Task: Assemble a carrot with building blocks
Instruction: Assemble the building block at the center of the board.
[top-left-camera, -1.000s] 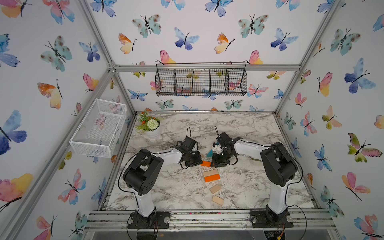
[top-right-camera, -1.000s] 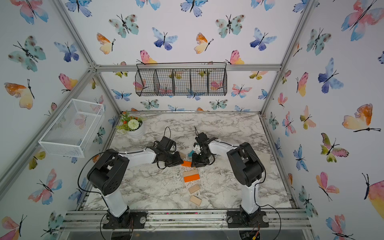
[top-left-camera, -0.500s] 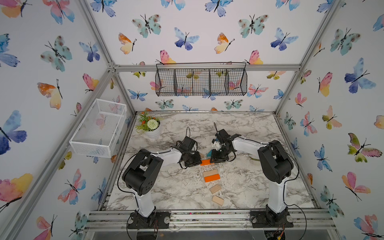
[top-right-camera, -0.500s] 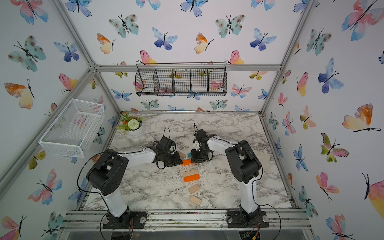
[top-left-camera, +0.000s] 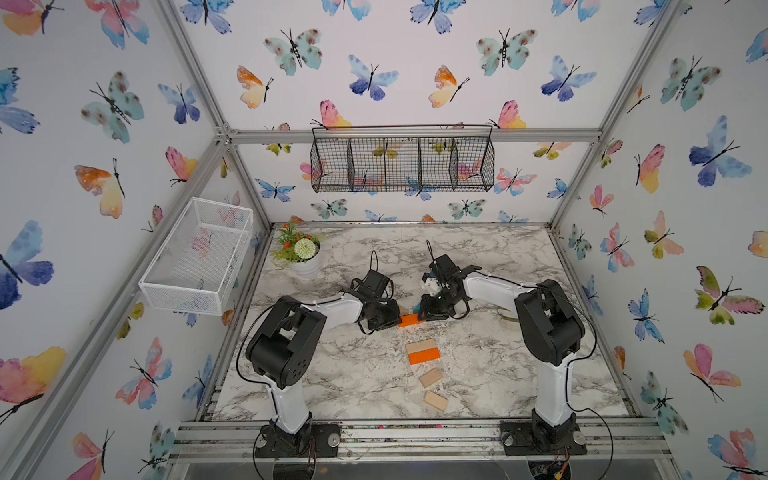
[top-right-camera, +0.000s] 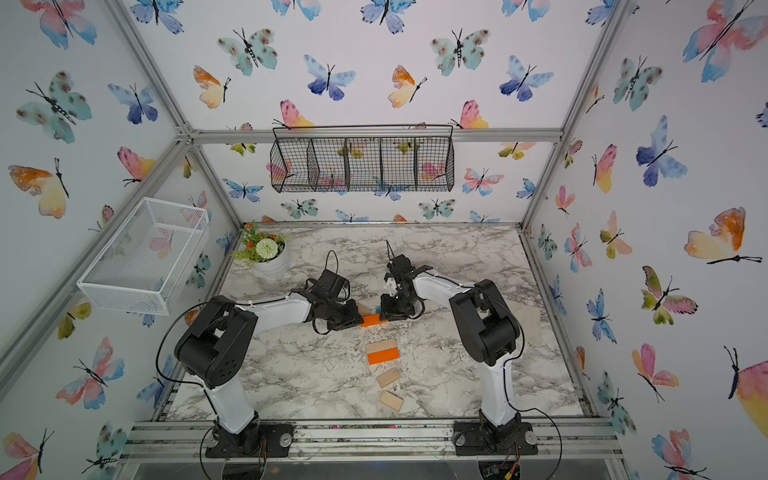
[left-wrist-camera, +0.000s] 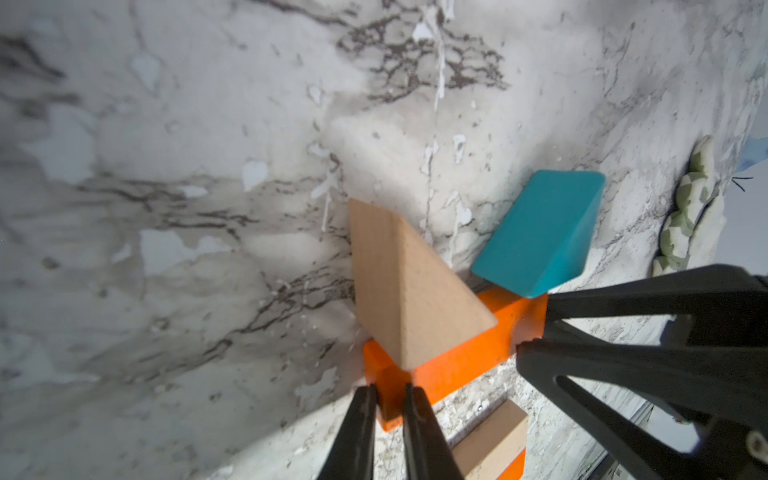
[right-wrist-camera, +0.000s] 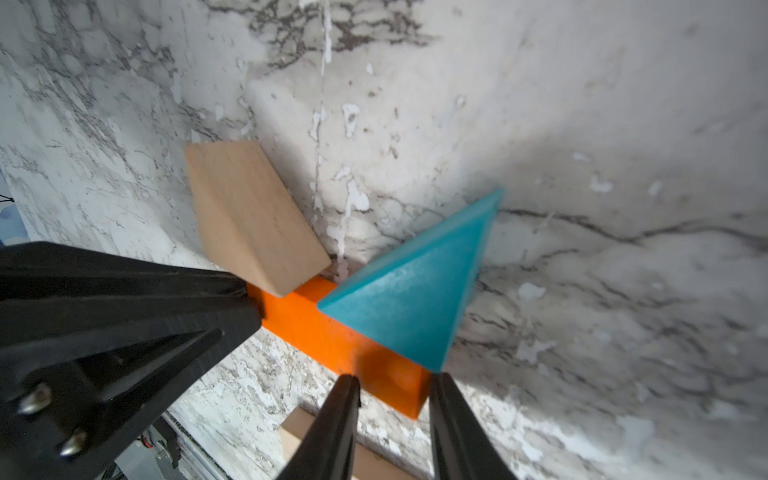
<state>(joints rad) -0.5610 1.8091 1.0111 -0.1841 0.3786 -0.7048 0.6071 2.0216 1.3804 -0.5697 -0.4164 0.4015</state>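
Note:
An orange bar (top-left-camera: 410, 320) lies flat mid-table. A tan triangle (left-wrist-camera: 407, 286) and a teal triangle (right-wrist-camera: 411, 291) rest against its far side. My left gripper (left-wrist-camera: 389, 392) is shut to a narrow slit, its tips against the bar's left end. My right gripper (right-wrist-camera: 392, 382) is partly open, its tips against the bar's right end. Nearer the front lie a tan bar joined to a second orange bar (top-left-camera: 422, 352), then two small tan blocks (top-left-camera: 430, 377) (top-left-camera: 435, 401), spaced apart in a loose row.
A potted flower (top-left-camera: 301, 253) stands at the back left corner. A grey-and-cream glove (left-wrist-camera: 685, 216) lies to the right, beyond the right arm. A white mesh basket (top-left-camera: 199, 253) hangs on the left wall and a black wire basket (top-left-camera: 402, 164) on the back wall.
The right arm shifted a little and its gripper moved slightly back at the bar's right end. The orange bar crept slightly toward the back. The left arm barely moved.

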